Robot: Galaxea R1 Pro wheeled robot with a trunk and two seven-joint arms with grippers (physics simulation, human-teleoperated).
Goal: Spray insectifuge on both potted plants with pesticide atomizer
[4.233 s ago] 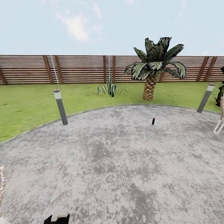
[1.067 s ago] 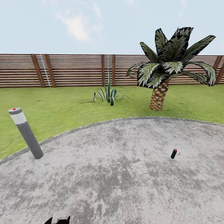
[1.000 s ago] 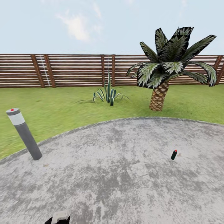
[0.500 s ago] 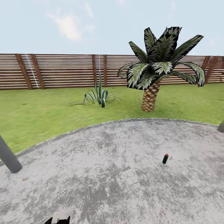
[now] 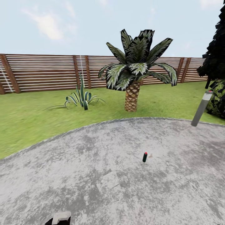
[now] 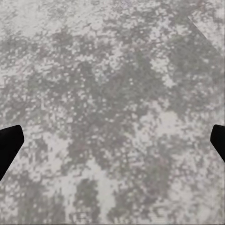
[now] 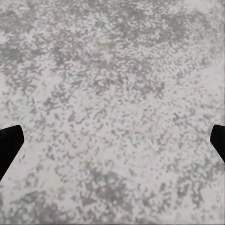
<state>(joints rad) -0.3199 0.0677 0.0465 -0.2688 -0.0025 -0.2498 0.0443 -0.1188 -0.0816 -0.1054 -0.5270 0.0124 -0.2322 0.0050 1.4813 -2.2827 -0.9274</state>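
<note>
Ahead, the pesticide atomizer stands on the patio; both hands spread wide, holding nothing.

Tool fingertips spread wide over mottled grey paving.

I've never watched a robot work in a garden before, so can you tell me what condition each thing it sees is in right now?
Small bottle: standing upright on the patio, dark body, red tip, untouched.
Patio: grey, mottled, bare around the bottle.
Lamp post: standing at the patio's edge, leaning in this picture.
Palm tree: upright on the lawn.
Spiky plant: on the grass near the fence.
Left gripper: open, holding nothing.
Right gripper: open, holding nothing.
</note>
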